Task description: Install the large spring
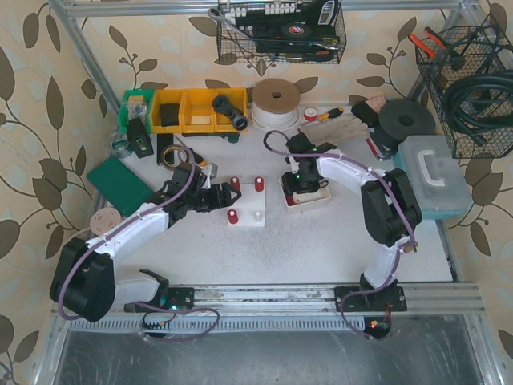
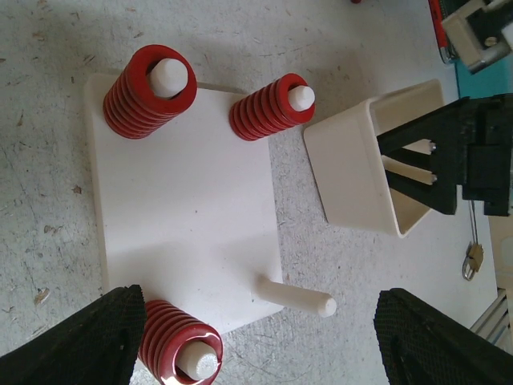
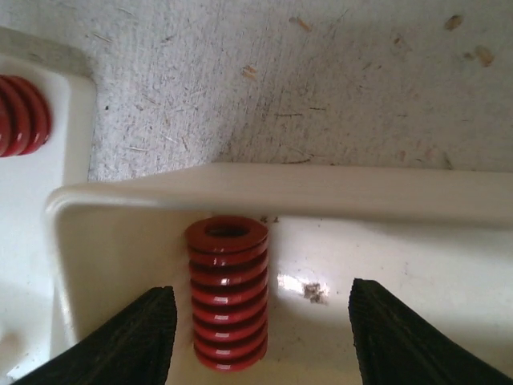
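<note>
A red spring (image 3: 228, 293) lies in the white tray (image 3: 280, 188), close to its left wall. My right gripper (image 3: 268, 337) is open and low inside the tray, with the spring between its fingers, nearer the left one and apart from both. In the top view the right gripper (image 1: 301, 189) is in the tray (image 1: 319, 200). The white peg plate (image 2: 184, 208) carries three red springs on pegs (image 2: 150, 90) (image 2: 272, 106) (image 2: 178, 353), and one peg (image 2: 296, 295) is bare. My left gripper (image 2: 264, 353) is open and empty over the plate's left edge.
Yellow bins (image 1: 196, 111), a tape roll (image 1: 275, 103) and a black disc (image 1: 406, 120) stand at the back. A green pad (image 1: 119, 181) lies at the left and a light blue case (image 1: 433, 175) at the right. Wire baskets hang above.
</note>
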`<state>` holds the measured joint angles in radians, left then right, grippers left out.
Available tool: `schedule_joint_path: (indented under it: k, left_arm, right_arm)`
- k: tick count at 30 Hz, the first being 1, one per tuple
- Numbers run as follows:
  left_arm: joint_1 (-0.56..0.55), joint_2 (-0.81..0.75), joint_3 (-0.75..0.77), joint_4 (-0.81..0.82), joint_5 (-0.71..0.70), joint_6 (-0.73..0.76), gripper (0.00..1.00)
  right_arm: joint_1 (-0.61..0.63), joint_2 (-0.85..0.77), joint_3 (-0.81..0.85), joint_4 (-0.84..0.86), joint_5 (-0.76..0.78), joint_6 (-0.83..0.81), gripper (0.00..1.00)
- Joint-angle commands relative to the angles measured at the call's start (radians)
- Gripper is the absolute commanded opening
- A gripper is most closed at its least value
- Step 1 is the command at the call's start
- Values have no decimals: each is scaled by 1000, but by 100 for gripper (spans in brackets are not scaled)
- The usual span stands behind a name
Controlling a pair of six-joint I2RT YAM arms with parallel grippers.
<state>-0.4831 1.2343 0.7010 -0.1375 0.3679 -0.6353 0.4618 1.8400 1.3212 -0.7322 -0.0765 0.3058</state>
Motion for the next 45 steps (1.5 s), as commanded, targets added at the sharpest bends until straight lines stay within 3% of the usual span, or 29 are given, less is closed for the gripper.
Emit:
schedule_joint_path:
  k: [1, 12, 29, 41, 45]
  left_arm:
    - [14, -16, 29, -5, -21, -19, 81]
    - [14, -12, 38, -29, -51, -31, 81]
    - [12, -10, 42, -40, -62, -33, 81]
    - [12, -13, 39, -34, -56, -32, 81]
    - [12, -18, 36, -31, -56, -32, 81]
  right_arm:
    - [-1, 51, -5, 48, -56, 19, 60]
    - [0, 140, 15, 9, 4, 44, 60]
    - [0, 146, 44, -16, 89, 41, 55]
    - [-14, 170, 63, -41, 110, 36, 43]
    - [-15, 152, 60, -43, 110, 37, 25]
